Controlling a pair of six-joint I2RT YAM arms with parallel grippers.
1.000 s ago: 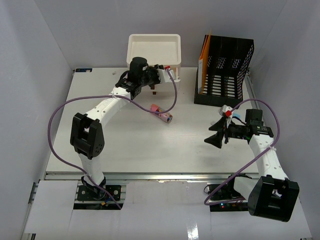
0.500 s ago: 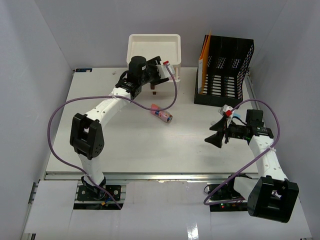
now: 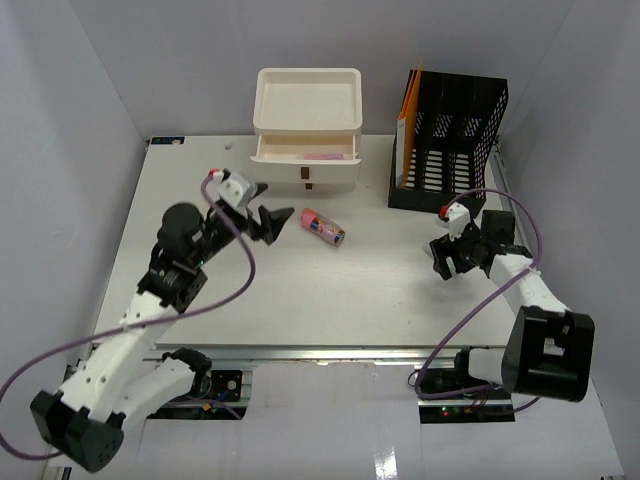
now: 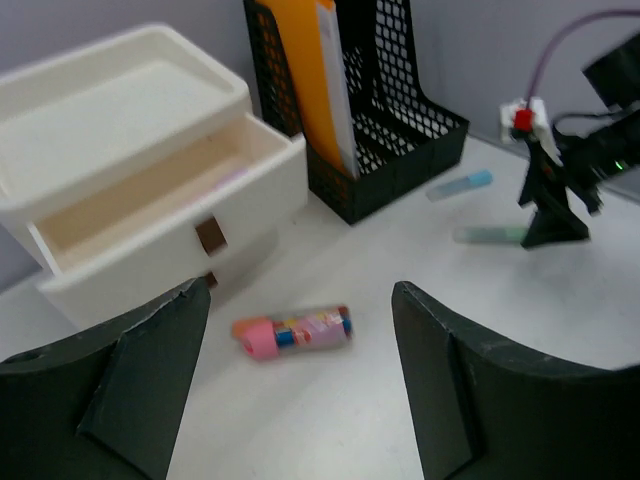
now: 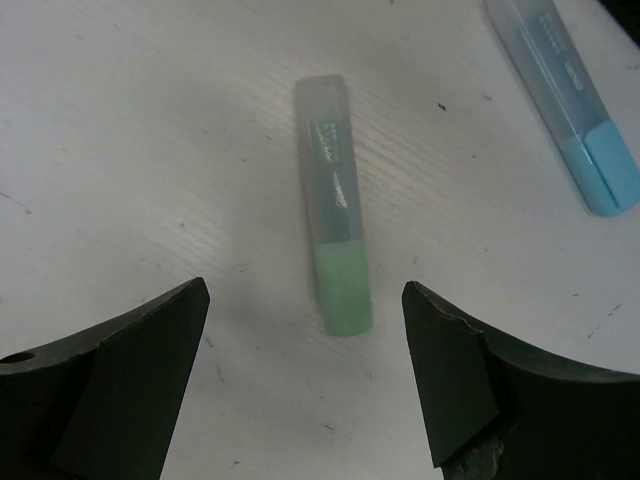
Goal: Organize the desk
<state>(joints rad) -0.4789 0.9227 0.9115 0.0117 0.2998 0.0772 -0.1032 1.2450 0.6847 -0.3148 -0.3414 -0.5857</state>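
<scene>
The desk [image 3: 330, 290] is a white tabletop. A pink tube with a colourful label [image 3: 323, 227] lies on it in front of the cream drawer unit [image 3: 307, 120]. My left gripper [image 3: 268, 220] is open and empty, just left of the tube; in the left wrist view the tube [image 4: 292, 332] lies ahead between the open fingers of the left gripper [image 4: 300, 292]. My right gripper [image 3: 455, 255] is open and empty, pointing down over a green highlighter [image 5: 335, 255], which lies ahead of the right gripper [image 5: 305, 288]. A blue highlighter [image 5: 565, 100] lies beyond it.
The unit's top drawer [image 3: 303, 155] stands open with a pink item [image 3: 322, 157] inside. A black mesh file rack [image 3: 450, 145] holding an orange folder [image 3: 410, 125] stands at the back right. Grey walls enclose the desk; a metal rail [image 3: 300, 352] runs along the near edge.
My left arm has drawn back from the drawer unit to the left middle of the desk, leaving the top drawer open. My right gripper has turned downward over the green highlighter.
</scene>
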